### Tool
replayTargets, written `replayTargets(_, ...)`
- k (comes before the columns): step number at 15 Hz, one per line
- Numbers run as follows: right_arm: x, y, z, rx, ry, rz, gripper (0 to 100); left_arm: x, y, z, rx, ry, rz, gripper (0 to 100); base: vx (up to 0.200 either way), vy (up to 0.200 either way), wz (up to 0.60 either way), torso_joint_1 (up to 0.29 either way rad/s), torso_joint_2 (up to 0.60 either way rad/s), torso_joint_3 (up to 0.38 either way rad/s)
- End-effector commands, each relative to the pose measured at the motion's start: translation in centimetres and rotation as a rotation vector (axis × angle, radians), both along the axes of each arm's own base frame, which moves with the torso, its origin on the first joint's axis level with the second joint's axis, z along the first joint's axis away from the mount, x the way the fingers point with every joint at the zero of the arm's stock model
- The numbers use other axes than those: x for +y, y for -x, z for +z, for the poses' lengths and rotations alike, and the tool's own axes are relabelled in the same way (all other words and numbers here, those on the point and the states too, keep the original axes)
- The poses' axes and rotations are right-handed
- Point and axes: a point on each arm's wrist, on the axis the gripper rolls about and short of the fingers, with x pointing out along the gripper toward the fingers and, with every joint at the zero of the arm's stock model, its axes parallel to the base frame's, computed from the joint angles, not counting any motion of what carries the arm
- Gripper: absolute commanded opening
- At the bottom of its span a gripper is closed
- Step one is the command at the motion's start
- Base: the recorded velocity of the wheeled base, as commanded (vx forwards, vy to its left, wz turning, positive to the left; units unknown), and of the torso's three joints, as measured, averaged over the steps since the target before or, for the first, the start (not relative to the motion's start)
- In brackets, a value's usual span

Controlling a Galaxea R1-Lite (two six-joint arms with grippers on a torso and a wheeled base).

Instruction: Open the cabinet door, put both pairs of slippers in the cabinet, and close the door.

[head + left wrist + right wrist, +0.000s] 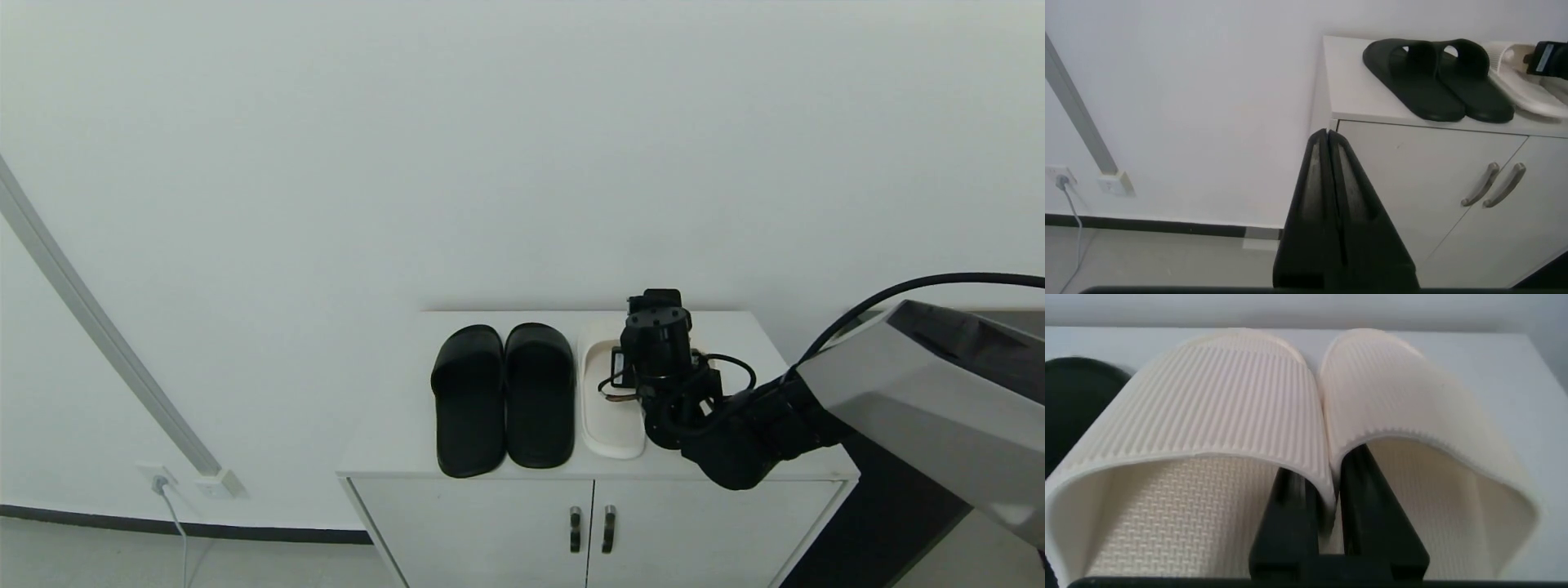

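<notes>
The right gripper (1327, 498) is seen with one finger tucked under each strap of the white slippers (1249, 392), its jaws nearly closed on their touching inner walls. This pair is set on top of the cabinet (694, 523), whose doors (473, 531) are shut, so no step is judged complete. The black slippers (469, 400) are set just beside the white pair. The left gripper (1328, 139) is pressed together, empty, facing the cabinet's left front edge.

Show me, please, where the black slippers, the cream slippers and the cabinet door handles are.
black slippers (539, 363), head view, strap of one slipper.
cream slippers (1233, 400), right wrist view, ribbed strap.
door handles (575, 529), head view, left handle's bar.
</notes>
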Motion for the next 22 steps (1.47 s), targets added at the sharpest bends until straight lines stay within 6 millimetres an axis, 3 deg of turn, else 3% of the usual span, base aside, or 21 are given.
replayTargets(1, -1.0, 1.4, 2.8, -0.035, -0.001, 0.016, 0, 0.0, 0.0, 0.0, 0.0, 0.001, 0.0, 0, 0.0, 0.0, 0.0, 0.0, 0.0, 0.0)
replayTargets(7, -5.5, 8.4, 8.1, -0.051, 0.033, 0.328, 0, 0.0, 0.0, 0.0, 0.0, 0.002, 0.002, 0, 0.0, 0.0, 0.0, 0.0, 0.0, 0.0)
replayTargets(13, -9.0, 15.7, 9.7, -0.053, -0.028, 0.779, 0, 0.0, 0.0, 0.0, 0.0, 0.001, 0.0, 0, 0.0, 0.0, 0.0, 0.0, 0.0, 0.0)
replayTargets(18, -9.5, 18.3, 9.4, -0.017, -0.033, 0.941, 0, 0.0, 0.0, 0.0, 0.0, 0.001, 0.0, 0, 0.0, 0.0, 0.0, 0.0, 0.0, 0.0)
replayTargets(22, -9.1, 18.6, 9.1, -0.005, -0.029, 0.962, 0, 0.0, 0.0, 0.0, 0.0, 0.001, 0.0, 0, 0.0, 0.0, 0.0, 0.0, 0.0, 0.0)
